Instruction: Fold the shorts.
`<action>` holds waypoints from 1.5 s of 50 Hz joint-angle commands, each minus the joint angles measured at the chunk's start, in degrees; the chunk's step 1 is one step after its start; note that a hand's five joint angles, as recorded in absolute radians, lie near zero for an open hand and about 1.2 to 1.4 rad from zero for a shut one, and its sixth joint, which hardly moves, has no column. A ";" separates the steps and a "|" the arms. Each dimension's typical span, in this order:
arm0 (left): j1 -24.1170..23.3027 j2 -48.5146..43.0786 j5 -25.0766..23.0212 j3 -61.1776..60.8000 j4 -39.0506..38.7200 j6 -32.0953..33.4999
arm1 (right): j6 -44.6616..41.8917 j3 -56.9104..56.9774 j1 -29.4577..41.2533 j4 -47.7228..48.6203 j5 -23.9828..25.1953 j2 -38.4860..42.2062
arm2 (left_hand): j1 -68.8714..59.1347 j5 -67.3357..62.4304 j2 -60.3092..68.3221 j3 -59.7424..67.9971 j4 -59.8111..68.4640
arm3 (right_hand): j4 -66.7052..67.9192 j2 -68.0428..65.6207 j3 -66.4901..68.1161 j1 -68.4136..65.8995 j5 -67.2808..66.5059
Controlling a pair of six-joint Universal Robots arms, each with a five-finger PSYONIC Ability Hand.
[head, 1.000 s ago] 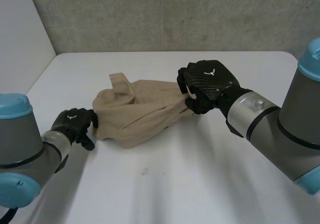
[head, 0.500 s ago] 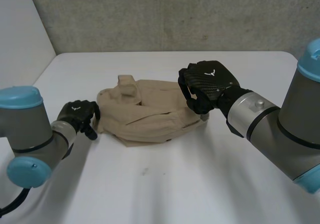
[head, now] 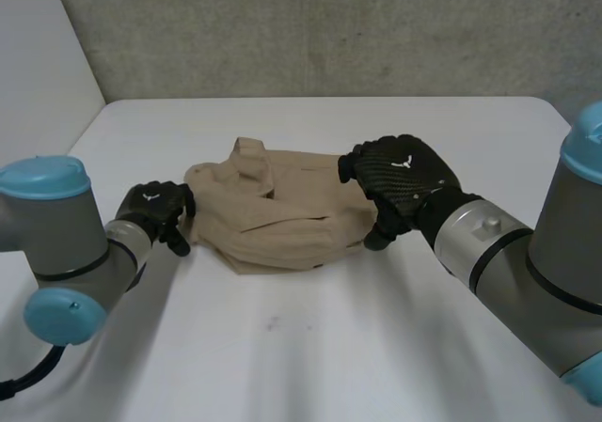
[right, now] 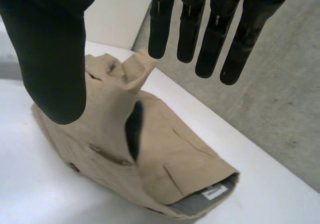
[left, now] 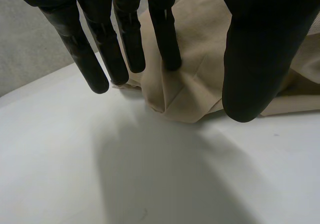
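tan shorts (head: 273, 217) lie bunched in middle of table (head: 310, 347). left hand (head: 155, 211) at their left edge, fingers (left: 95, 59) straight, apart from thumb, gripping nothing. right hand (head: 400, 173) over right edge, fingers (right: 235, 44) spread, empty.

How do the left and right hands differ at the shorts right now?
The left hand sits at the left end of the shorts, the right hand at their right end. A left fingertip seems to touch the cloth; the right hand's fingers hang clear above it. Both are open, fingers straight, gripping nothing.
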State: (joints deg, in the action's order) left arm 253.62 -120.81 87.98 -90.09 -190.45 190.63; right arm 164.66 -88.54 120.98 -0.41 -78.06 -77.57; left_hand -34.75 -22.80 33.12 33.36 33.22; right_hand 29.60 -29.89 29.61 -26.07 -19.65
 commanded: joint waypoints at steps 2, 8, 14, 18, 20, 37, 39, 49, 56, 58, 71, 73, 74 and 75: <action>-0.32 -0.04 0.00 0.00 0.08 0.00 | -1.18 4.68 4.17 -0.12 -4.47 7.67 | -3.38 -5.34 5.01 4.78 4.92 | 8.55 -8.26 8.55 -12.08 -8.51; -0.32 0.05 0.00 0.00 0.25 0.00 | -2.94 8.30 4.62 -0.03 -4.91 14.28 | -3.38 -5.34 5.01 4.78 4.92 | 11.60 -11.31 11.59 -15.13 -11.55; -0.32 0.31 0.00 0.00 0.25 0.00 | -1.79 10.15 4.62 0.41 -4.83 16.04 | -3.38 -5.34 5.01 4.78 4.92 | 50.39 -50.10 50.39 -53.93 -50.35; -0.41 0.31 0.00 0.00 0.52 0.00 | 1.19 10.41 4.53 2.43 -4.74 15.60 | -3.38 -5.34 5.01 4.78 4.92 | 50.40 -50.11 50.39 -53.93 -50.35; -0.32 0.40 0.00 -0.08 0.60 0.00 | 2.33 9.89 4.35 2.78 -4.65 15.08 | -3.38 -5.34 5.01 4.78 4.92 | 50.40 -50.11 50.39 -53.93 -50.35; 2.76 4.88 -2.81 -3.95 0.25 -0.09 | 3.65 6.72 0.31 2.96 -4.39 13.32 | -3.55 -5.51 5.18 4.95 5.08 | 50.40 -50.11 50.39 -53.93 -50.35; 3.20 4.79 -3.16 -3.95 0.25 -0.09 | 3.65 6.72 0.22 3.04 -4.39 13.32 | -3.55 -5.51 5.18 4.95 5.08 | 50.40 -50.11 50.39 -53.93 -50.35; 4.25 4.00 -5.01 -3.86 -0.27 -0.17 | 3.65 6.10 0.22 3.05 -4.12 13.32 | -3.55 -5.51 5.18 4.95 5.08 | 50.40 -50.11 50.39 -53.93 -50.35; 3.11 3.91 -6.15 -4.13 -0.19 -0.17 | 3.57 6.01 0.40 3.13 -4.12 13.49 | -3.55 -5.51 5.18 4.95 5.08 | 50.40 -50.11 50.39 -53.93 -50.35; 2.76 3.56 -6.33 -4.22 -0.19 -0.17 | 3.57 5.93 0.40 3.13 -4.12 13.49 | -3.55 -5.51 5.18 4.95 5.08 | 50.40 -50.11 50.39 -53.93 -50.35; 1.88 0.93 -6.15 -3.69 -0.36 0.00 | 3.48 6.10 0.22 3.22 -4.21 14.11 | -26.72 -28.68 28.35 28.12 28.25 | 50.40 -50.11 50.39 -53.93 -50.35; 1.88 -0.47 -6.15 -2.64 -0.36 0.00 | 3.48 6.10 0.13 3.22 -4.21 14.02 | -45.18 -47.14 46.81 46.58 46.72 | 50.40 -50.11 50.39 -53.93 -50.35; 1.97 -0.91 -6.15 -2.29 -0.36 0.00 | 3.48 6.10 0.13 3.22 -4.21 14.02 | -45.24 -47.20 46.87 46.64 46.78 | 50.40 -50.11 50.39 -53.93 -50.35; 1.97 -1.44 -6.15 -1.76 -0.27 0.00 | 3.48 6.19 0.13 3.13 -4.21 13.93 | -45.25 -47.20 46.88 46.64 46.78 | 50.40 -50.11 50.39 -53.93 -50.35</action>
State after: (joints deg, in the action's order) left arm 255.40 -119.04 81.67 -94.02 -190.68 190.51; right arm 168.20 -82.54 121.26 2.81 -82.24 -63.57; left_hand -52.21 -39.73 50.17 50.03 50.11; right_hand 68.23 -67.39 67.64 -55.46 -56.25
